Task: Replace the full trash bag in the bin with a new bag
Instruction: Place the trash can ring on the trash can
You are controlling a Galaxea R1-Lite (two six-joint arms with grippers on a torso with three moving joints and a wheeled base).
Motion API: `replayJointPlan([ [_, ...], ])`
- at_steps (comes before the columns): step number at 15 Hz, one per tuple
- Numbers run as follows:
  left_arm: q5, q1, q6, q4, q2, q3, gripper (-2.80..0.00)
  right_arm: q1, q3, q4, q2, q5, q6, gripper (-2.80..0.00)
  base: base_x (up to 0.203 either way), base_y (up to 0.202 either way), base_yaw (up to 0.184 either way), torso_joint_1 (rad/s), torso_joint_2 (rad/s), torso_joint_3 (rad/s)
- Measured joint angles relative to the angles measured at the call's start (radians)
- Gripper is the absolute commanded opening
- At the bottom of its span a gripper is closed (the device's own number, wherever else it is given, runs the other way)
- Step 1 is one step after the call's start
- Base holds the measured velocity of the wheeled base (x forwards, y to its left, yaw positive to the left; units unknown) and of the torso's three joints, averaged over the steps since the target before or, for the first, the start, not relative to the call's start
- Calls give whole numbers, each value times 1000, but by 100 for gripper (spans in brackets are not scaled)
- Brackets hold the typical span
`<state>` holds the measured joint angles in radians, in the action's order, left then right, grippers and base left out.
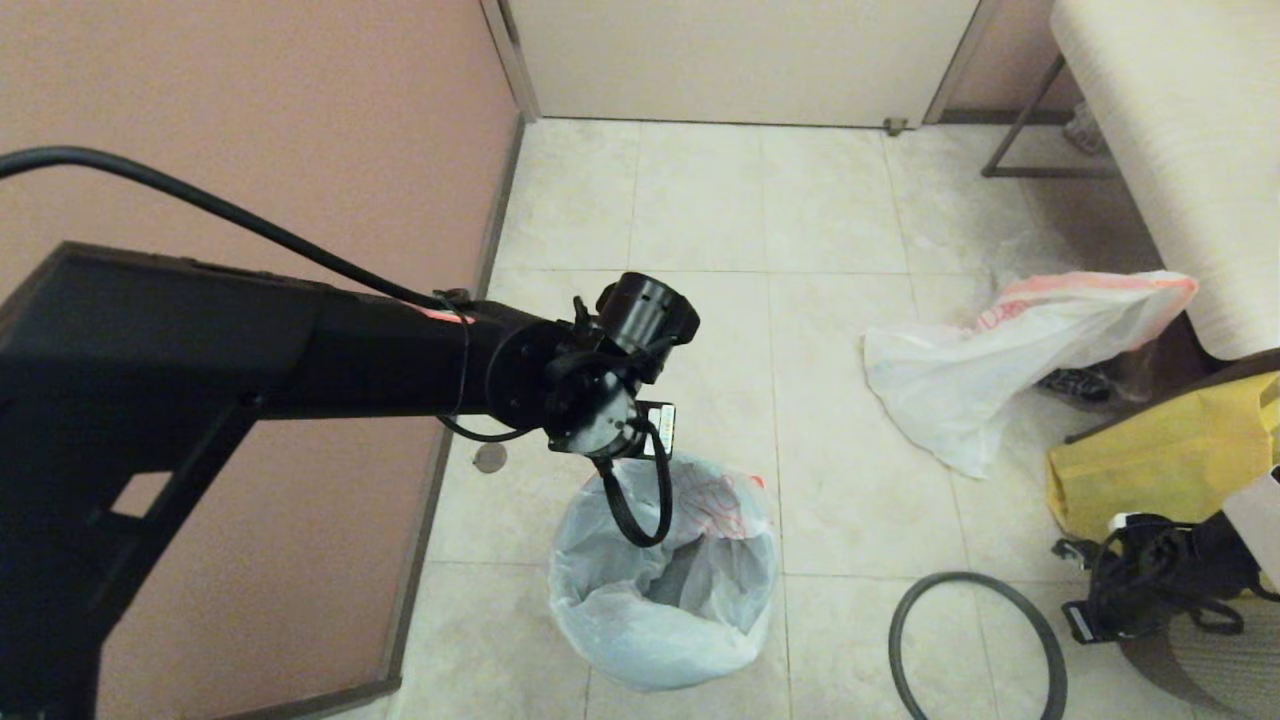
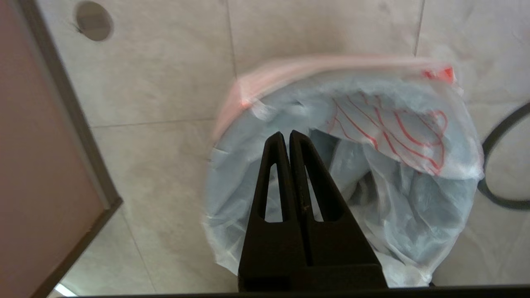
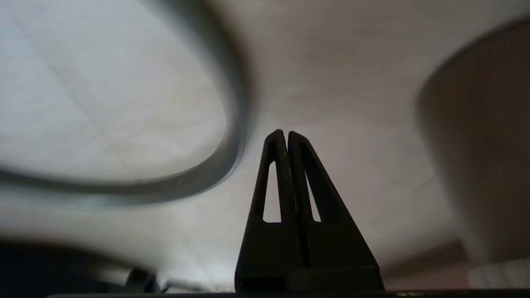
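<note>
The new bag [image 1: 640, 610] lines the bin and is folded down over its outside, so the bin shows only as a round shape under the plastic. The bag's inside [image 2: 397, 207] looks hollow, with red print on a flap and the orange-pink band at the far edge. My left gripper [image 2: 286, 133] hangs shut and empty just above the bag's mouth. The full trash bag [image 1: 980, 360] lies bulging on the floor to the right; no cans show through it. The bin's grey rim ring [image 1: 895, 630] lies loose on the floor. My right gripper [image 3: 283, 132] is shut, low beside the ring [image 3: 236, 136].
A pink wall [image 1: 250, 150] runs close on the left, with a round floor drain [image 1: 490, 458] at its foot. A yellow fabric bag [image 1: 1150, 470], a clear crinkly bag [image 1: 1085, 385] and a white padded bench [image 1: 1170, 120] crowd the right. My right arm [image 1: 1150, 570] sits lower right.
</note>
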<state>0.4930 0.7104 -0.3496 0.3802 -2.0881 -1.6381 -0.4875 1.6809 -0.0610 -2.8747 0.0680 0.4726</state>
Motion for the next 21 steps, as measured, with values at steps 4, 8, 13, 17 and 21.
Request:
replayJointPlan([
  [4, 0, 13, -2, 1, -12, 1, -280, -9, -13, 98, -30, 94, 22, -280, 0, 0, 0, 0, 0, 0],
  [8, 0, 15, -2, 1, -20, 0, -280, -21, 0, 123, -47, 161, 62, 0, 0, 0, 0, 0, 0, 0],
  [13, -1, 16, -2, 2, -24, -2, -280, -17, 37, 146, -73, 168, 93, 0, 0, 0, 0, 0, 0, 0],
  [17, -1, 15, -2, 1, -27, -5, -280, -1, 50, 148, -85, 168, 97, 0, 0, 0, 0, 0, 0, 0],
  [21, 0, 13, -3, 1, -26, -14, -280, 2, 148, 109, -143, 164, 137, -280, 0, 0, 0, 0, 0, 0],
])
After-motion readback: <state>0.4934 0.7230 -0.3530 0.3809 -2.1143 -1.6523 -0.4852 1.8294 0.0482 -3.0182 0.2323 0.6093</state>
